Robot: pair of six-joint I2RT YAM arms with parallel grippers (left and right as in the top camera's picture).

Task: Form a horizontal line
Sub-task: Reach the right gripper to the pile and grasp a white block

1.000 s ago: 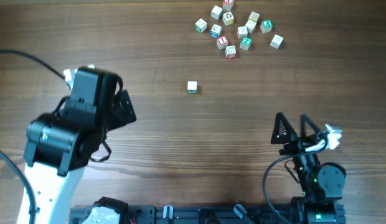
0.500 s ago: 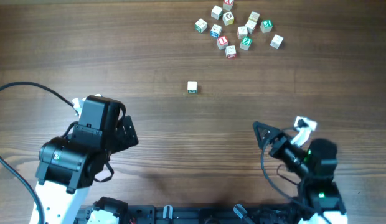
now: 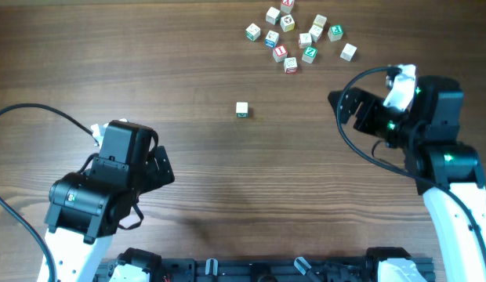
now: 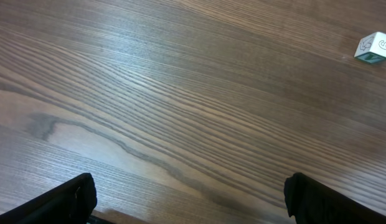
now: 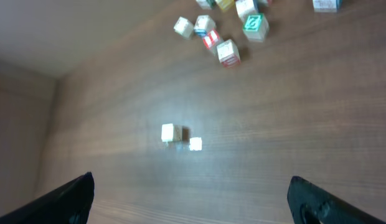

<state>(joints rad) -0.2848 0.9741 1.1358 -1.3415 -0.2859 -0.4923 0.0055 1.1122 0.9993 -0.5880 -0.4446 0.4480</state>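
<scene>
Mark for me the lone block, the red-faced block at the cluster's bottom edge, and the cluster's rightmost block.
lone block (image 3: pixel 242 110), overhead view, centre of top face
red-faced block (image 3: pixel 291 66), overhead view, top face
rightmost block (image 3: pixel 349 52), overhead view, top face

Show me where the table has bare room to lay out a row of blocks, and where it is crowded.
Bare wood runs across the middle, between the left arm and the right arm, broken only by the lone block. The far-left corner of the table is bare too. Crowded: the cluster of blocks at the far edge.
</scene>
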